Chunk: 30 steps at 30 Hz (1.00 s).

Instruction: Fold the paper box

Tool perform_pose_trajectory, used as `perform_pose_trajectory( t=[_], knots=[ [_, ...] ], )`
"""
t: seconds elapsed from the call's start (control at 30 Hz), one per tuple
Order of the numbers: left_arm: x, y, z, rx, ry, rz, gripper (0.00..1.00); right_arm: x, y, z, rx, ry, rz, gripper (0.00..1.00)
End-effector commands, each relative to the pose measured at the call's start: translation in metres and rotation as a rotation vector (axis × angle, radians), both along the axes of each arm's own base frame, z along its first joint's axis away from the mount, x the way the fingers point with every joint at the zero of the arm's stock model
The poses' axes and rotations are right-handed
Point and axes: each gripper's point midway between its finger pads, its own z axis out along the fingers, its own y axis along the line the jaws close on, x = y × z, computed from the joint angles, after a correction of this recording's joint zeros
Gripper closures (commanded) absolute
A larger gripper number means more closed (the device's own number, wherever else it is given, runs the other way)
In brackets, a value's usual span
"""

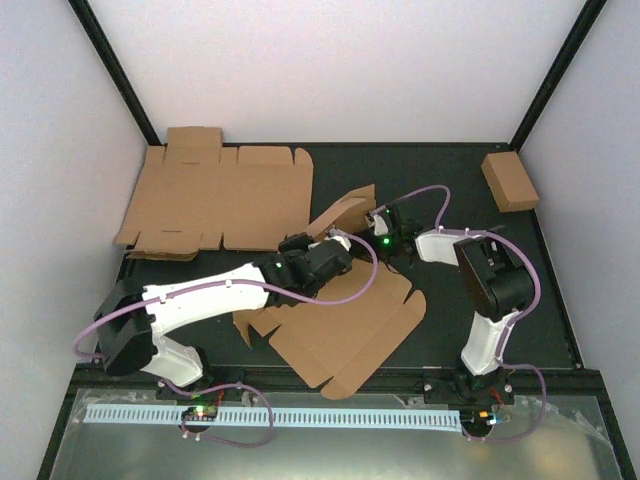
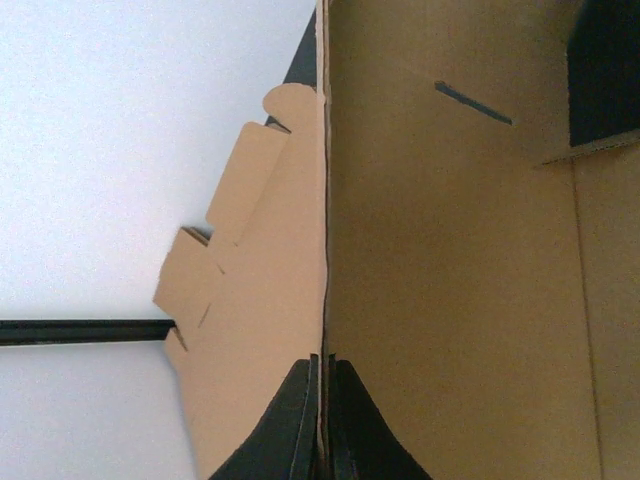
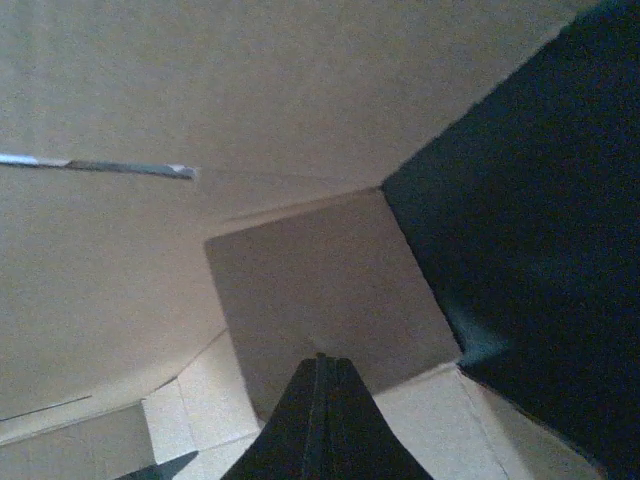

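Note:
The paper box (image 1: 345,335) is a brown die-cut cardboard sheet lying mostly flat in the middle of the table, with one panel (image 1: 345,215) raised at its far end. My left gripper (image 1: 343,242) is shut on the edge of that raised panel; in the left wrist view the thin cardboard edge (image 2: 323,200) runs down between my closed fingers (image 2: 323,368). My right gripper (image 1: 380,224) is at the panel's right side. In the right wrist view its fingers (image 3: 321,362) are shut with nothing between them, their tips against a shaded cardboard flap (image 3: 320,290).
A second flat die-cut cardboard sheet (image 1: 215,195) lies at the back left. A small closed brown box (image 1: 510,182) sits at the back right. White walls and black frame posts enclose the dark table (image 1: 480,290).

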Motion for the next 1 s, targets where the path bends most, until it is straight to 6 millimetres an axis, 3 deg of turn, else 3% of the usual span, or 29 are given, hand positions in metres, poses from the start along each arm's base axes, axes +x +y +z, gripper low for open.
perform_pose_trajectory(
  t=[0.0, 0.27, 0.43, 0.73, 0.97],
  knots=[
    [-0.004, -0.007, -0.003, 0.104, -0.047, 0.010, 0.98, 0.002, 0.000, 0.004, 0.014, -0.044, -0.032, 0.98],
    [-0.006, -0.014, -0.018, 0.259, -0.123, 0.034, 0.98, 0.006, -0.011, 0.007, -0.008, -0.111, -0.102, 0.98],
    [-0.008, -0.017, -0.021, 0.281, -0.131, 0.022, 0.98, 0.008, -0.017, 0.018, -0.040, -0.194, -0.101, 0.92],
    [-0.011, -0.019, -0.023, 0.308, -0.154, 0.026, 0.98, -0.003, -0.033, 0.065, -0.010, -0.326, -0.158, 0.88],
    [-0.012, -0.021, -0.026, 0.320, -0.159, 0.026, 0.98, -0.027, -0.037, 0.117, 0.179, -0.372, -0.225, 0.73]
  ],
)
